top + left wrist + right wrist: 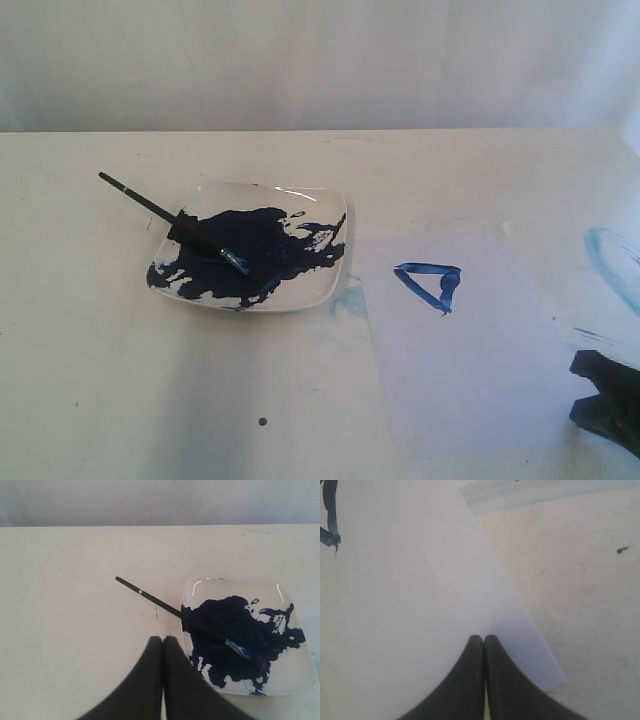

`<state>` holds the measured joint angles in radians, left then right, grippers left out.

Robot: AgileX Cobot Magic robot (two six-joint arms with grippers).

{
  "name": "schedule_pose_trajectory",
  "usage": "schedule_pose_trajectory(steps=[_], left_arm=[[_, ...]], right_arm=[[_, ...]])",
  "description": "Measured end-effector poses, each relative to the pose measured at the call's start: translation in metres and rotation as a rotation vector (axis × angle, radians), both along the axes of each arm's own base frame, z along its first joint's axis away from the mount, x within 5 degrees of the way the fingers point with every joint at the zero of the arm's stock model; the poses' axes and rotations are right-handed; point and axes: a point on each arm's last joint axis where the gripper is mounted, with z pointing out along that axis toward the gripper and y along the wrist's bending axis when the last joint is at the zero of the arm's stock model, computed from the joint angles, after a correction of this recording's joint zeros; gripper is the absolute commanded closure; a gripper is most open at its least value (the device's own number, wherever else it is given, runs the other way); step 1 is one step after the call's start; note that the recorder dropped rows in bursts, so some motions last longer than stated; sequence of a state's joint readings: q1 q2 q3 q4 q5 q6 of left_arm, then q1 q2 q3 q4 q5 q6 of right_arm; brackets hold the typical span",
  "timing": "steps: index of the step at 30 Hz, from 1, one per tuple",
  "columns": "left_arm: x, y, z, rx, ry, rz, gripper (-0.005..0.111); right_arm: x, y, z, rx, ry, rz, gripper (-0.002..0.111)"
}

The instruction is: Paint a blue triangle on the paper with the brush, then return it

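Judging by the brush [170, 220] lying in the dish [318, 283] (bristles in the navy paint [260, 240], handle over the rim) and the blue triangle [428, 268] on the paper [470, 380], only retreat remains: left tool [162, 640] and right tool [483, 637], both closed and empty, should lift clear of wet paint.

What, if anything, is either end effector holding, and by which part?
Nothing: left end effector and right end effector are shut, empty; brush lies in the dish.

Cream table [100, 380] bears dish [318, 282] and paper [470, 370].
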<state>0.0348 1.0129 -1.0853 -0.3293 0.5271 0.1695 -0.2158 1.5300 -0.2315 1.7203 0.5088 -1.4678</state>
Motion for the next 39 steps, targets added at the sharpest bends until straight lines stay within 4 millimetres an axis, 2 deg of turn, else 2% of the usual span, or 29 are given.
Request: schedule_pose_trajectory(steps=[29, 35, 39], left_arm=[[-0.001, 0.000, 0.001, 0.004, -0.004, 0.002, 0.107], [-0.033, -0.001, 0.019, 0.013, -0.102, 0.000, 0.107], [-0.073, -0.002, 0.040, 0.018, -0.239, 0.000, 0.107]], right_arm=[[0.000, 0.000, 0.000, 0.001, 0.000, -0.002, 0.108], [0.000, 0.000, 0.000, 0.001, 0.000, -0.002, 0.108], [0.000, 0.000, 0.000, 0.001, 0.000, -0.002, 0.108]])
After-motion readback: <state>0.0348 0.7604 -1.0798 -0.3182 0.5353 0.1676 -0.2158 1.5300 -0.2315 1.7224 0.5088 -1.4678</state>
